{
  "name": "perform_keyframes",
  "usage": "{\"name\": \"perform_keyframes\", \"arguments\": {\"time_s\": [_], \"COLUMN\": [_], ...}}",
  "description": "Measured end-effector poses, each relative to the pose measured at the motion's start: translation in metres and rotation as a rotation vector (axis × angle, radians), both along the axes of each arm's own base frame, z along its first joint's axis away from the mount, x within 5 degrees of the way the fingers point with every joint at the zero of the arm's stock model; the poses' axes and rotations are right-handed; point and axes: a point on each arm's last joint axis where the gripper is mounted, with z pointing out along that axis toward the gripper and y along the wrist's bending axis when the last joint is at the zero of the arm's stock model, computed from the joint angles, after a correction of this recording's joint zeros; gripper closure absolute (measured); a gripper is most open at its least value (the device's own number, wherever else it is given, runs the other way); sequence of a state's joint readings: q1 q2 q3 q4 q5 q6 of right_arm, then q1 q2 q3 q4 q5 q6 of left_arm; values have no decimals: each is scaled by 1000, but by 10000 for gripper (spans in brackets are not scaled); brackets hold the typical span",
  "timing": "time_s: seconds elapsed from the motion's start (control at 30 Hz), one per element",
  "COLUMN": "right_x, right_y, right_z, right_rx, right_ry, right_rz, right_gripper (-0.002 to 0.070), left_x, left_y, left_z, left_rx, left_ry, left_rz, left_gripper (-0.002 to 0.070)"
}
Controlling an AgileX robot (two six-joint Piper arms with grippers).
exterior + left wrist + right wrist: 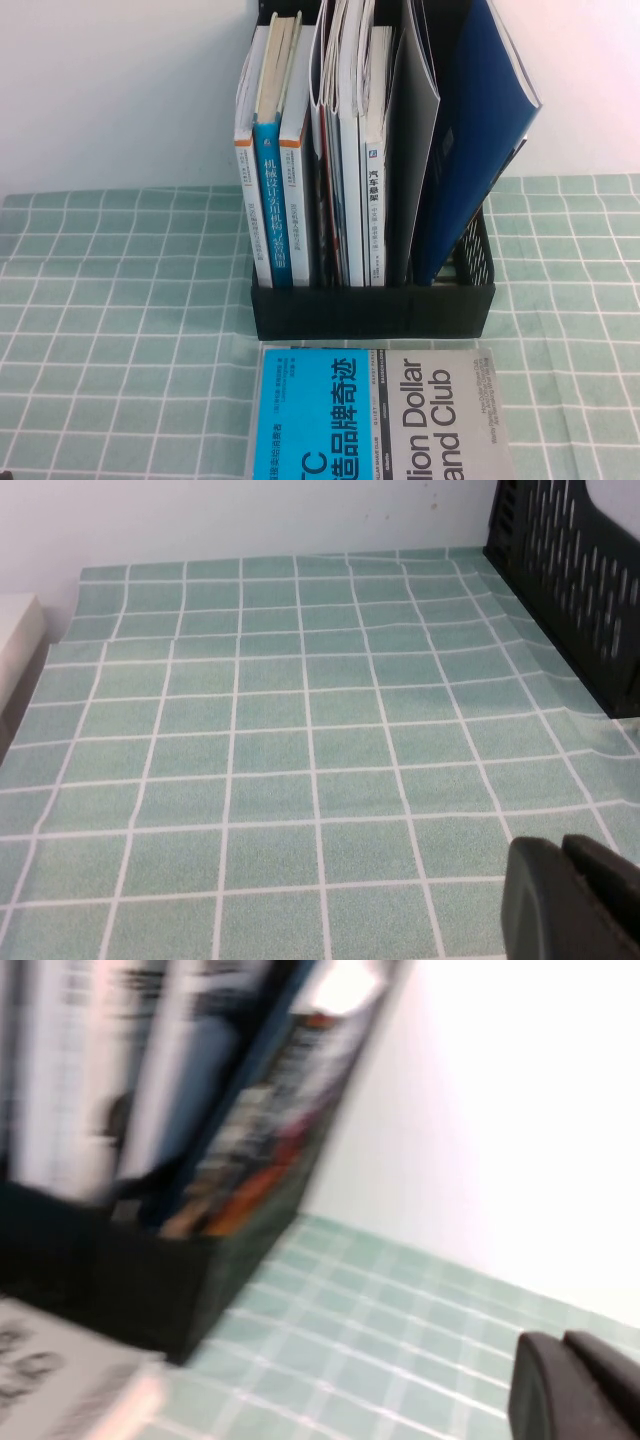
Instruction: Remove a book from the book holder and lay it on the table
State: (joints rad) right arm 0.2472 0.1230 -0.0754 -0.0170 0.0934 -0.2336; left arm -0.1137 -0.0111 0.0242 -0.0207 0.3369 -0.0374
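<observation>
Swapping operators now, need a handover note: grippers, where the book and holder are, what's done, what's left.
Left gripper: over bare cloth to the left of the book holder, holding nothing visible; open or shut not readable.
Right gripper: high over the table on the holder's right side, nothing visible in it; state also not readable.
The book: lying flat, cover up, on the table right in front of the holder's front wall, free of both grippers.
Holder upright, other books still standing in its slots.
Done: book out and laid down. Left: nothing apparent beyond parking the arms.
</observation>
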Motion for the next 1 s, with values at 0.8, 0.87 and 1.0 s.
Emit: {"name": "perform_keyframes", "arguments": {"time_s": [0.8, 0.87, 1.0], "right_x": [-11, -11, -11], "right_y": [-20, -20, -20], "right_z": [-51, -51, -51], "right_rx": [17, 19, 19], "right_ry": [237, 237, 238], "right_rz": [-326, -326, -326], "right_gripper": [678, 678, 678], "left_x": [0, 0, 0], "left_y": [0, 0, 0], "left_z": [0, 0, 0], "left_rx": [-5, -5, -5], "left_ry": [0, 0, 0], "left_rz": [1, 1, 1], "left_gripper": [677, 677, 677]}}
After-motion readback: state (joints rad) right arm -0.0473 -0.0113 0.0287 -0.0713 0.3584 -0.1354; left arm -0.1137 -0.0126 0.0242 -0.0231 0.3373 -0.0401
